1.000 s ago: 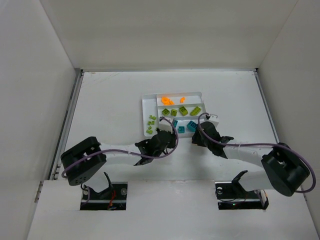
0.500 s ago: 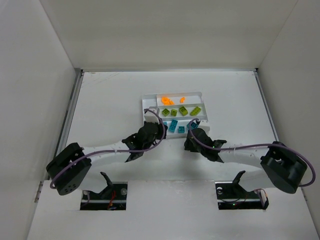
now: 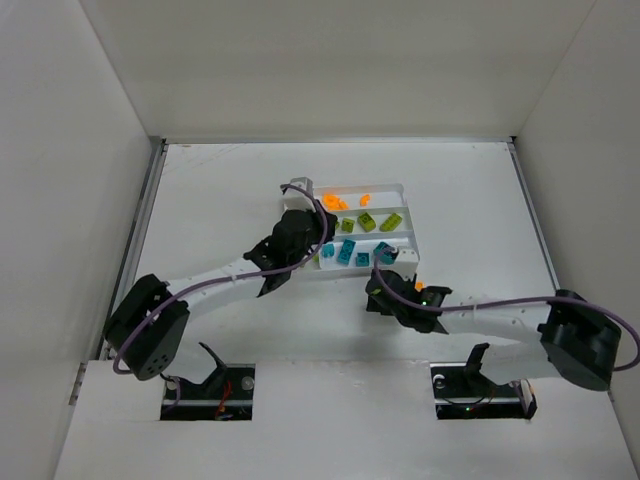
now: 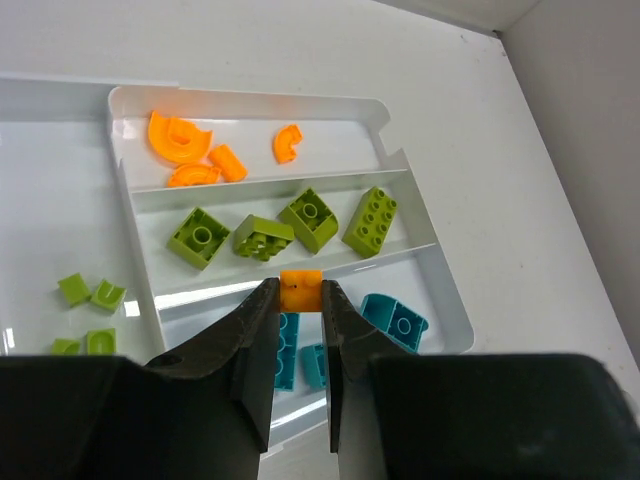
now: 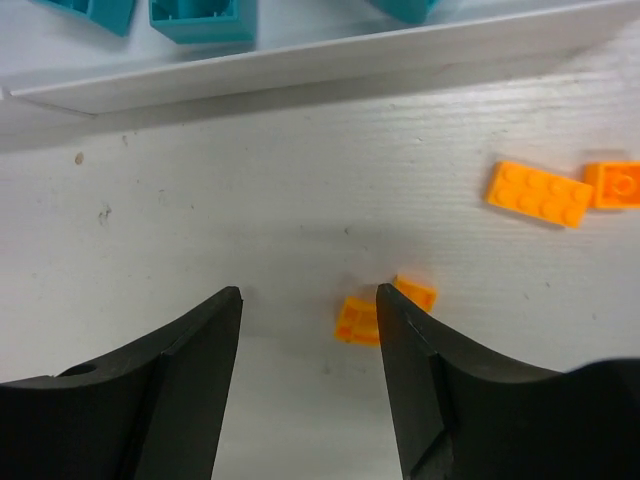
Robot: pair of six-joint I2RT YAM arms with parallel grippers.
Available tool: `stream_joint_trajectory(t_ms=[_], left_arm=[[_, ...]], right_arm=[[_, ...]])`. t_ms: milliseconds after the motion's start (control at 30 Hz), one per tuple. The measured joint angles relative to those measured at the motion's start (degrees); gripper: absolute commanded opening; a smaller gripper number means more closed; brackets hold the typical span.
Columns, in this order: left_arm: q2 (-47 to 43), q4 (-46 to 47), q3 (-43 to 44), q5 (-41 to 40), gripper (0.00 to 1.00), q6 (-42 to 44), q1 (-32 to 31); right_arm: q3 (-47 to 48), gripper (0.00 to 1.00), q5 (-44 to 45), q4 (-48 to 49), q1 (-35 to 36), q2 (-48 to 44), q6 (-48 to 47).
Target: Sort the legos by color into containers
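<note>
Table [image 5: 200, 200]; left pincer [image 4: 298, 292] clenched on orange brick [image 4: 300, 290] over tray [image 4: 340, 165]; right pincer [image 5: 308, 295] released near loose orange bricks [image 5: 537, 193].

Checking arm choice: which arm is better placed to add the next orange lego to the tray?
Left. The left gripper is shut on an orange lego above the tray; the right gripper is open, empty, over loose orange legos.

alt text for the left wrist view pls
The left claw grips a small orange brick above a white tray. Its far long section holds orange pieces, the middle one lime green bricks, the near one teal bricks; more lime green pieces lie in the narrow section at left.
</note>
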Motion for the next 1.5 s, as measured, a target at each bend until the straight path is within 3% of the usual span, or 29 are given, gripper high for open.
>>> stream_joint_trajectory(t_ms=[167, 267, 500, 900, 1000, 1100, 1200, 1267, 1400, 1500], left_arm=[[2.40, 0.42, 0.76, 0.79, 0.15, -0.02, -0.13], [2.89, 0.35, 0.76, 0.98, 0.15, -0.02, 0.04], [3.91, 1.46, 1.03, 0.96, 0.15, -0.11, 1.49], [19.89, 2.29, 12.22, 1.33, 0.15, -0.20, 5.01], [22.03, 2.27, 14.56, 1.40, 0.15, -0.15, 5.81], [23.52, 2.25, 16.61, 1.42, 0.15, 0.04, 6.36], [24.44, 2.25, 17.97, 1.44, 0.15, 0.37, 6.84], [25.05, 2.25, 18.49, 1.44, 0.15, 0.61, 7.19], [27.15, 1.60, 20.13, 1.53, 0.16, 1.14, 7.91], [28.96, 0.83, 21.40, 1.64, 0.16, 1.57, 8.46]], right_arm=[[-1.99, 0.63, 2.47, -2.75, 0.26, -9.81, 4.46], [-2.54, 0.64, 2.54, -4.63, -0.11, -11.23, 7.89], [-1.99, 0.56, 2.47, -9.38, -0.31, -4.28, 13.05], [6.91, 0.50, 6.80, -9.86, -0.09, 8.98, 14.51], [8.00, 0.42, 8.09, -9.84, 0.31, 10.62, 13.29], [8.24, 0.44, 8.96, -9.66, 0.61, 11.23, 12.57], [8.22, 0.56, 9.14, -9.42, 1.33, 11.23, 12.22], [8.04, 0.58, 9.11, -9.05, 1.99, 11.04, 11.98], [6.60, 0.58, 8.48, -8.48, 2.84, 9.16, 11.85], [5.66, 0.48, 7.78, -8.39, 3.21, 8.07, 11.30]])
